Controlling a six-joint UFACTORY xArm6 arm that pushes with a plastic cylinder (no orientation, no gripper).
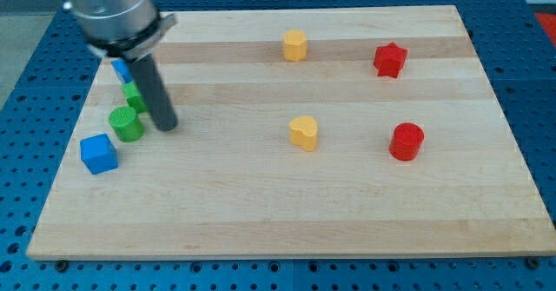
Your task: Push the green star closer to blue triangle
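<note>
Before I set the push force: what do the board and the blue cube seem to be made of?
The board looks like bare pale wood: lengthwise planks, visible grain, matte. The blue cube looks like solid-coloured plastic or painted wood, smooth with a slight sheen; I cannot tell which.

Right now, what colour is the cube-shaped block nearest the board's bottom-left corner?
Blue. The blue cube block shows clearly in the camera view, just left of and below the green cylinder block.

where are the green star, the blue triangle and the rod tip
green star block (pixel 133 96): camera view, its visible left part beside the rod
blue triangle block (pixel 121 68): camera view, the visible corner
my tip (pixel 167 126): camera view, the rod's very end
</note>
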